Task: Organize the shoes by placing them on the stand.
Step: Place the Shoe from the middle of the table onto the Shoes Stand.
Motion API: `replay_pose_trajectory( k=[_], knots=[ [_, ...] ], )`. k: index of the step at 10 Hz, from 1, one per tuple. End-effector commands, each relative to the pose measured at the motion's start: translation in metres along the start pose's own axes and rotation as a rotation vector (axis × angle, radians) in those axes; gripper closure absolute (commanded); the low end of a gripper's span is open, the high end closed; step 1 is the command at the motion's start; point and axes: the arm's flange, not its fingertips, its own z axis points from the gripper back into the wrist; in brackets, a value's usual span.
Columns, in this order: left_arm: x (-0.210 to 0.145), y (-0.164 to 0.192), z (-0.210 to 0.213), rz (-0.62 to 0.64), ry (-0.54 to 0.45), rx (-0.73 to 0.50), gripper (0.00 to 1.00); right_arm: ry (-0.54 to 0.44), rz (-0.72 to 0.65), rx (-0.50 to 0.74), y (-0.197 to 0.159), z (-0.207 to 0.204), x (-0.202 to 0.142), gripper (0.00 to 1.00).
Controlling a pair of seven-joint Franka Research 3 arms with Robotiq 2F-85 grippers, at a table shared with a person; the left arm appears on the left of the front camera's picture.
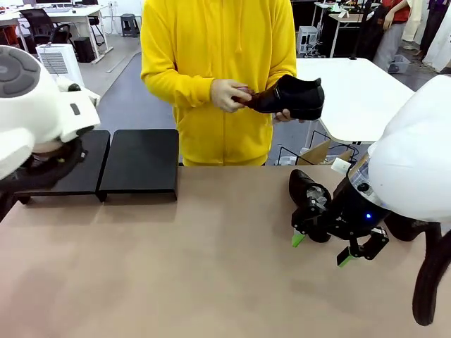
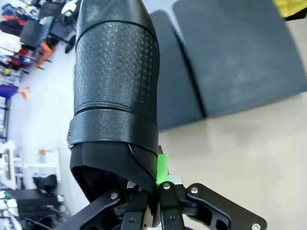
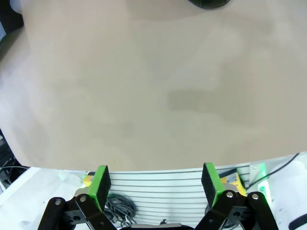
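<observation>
A: Left hand status?
B: Clamped on the heel rim of a black perforated leather shoe, held near the low black matte stand.
A: Right hand?
B: Spread wide over the tan bench, just beside a second glossy black shoe.

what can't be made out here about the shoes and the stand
- Front view: the left arm covers part of the stand.
- Front view: the right claw hides part of the table shoe; a dark shape behind that arm is unidentifiable.
- Left wrist view: the held shoe in the left claw is cut off by the top edge.
- Right wrist view: a dark object is cut off at the top edge.
</observation>
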Motion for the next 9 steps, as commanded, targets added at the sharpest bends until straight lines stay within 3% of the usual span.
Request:
replay_pose_trajectory(
  k=[1,3,7,9],
  knots=[
    [0.032,0.006,-0.037,-0.159,-0.029,0.166,1.00,-0.003,0.014,-0.008,-0.001,0.001,0.002,0.00],
    [0.038,0.021,-0.072,-0.098,0.068,0.129,1.00,-0.003,0.014,-0.008,-0.001,0.001,0.002,0.00],
    [0.033,0.035,-0.132,0.040,0.109,0.010,1.00,-0.003,0.014,-0.008,-0.001,0.001,0.002,0.00],
    [0.030,0.042,-0.148,0.070,0.103,0.048,1.00,-0.003,0.014,-0.008,-0.001,0.001,0.002,0.00]
  ],
)
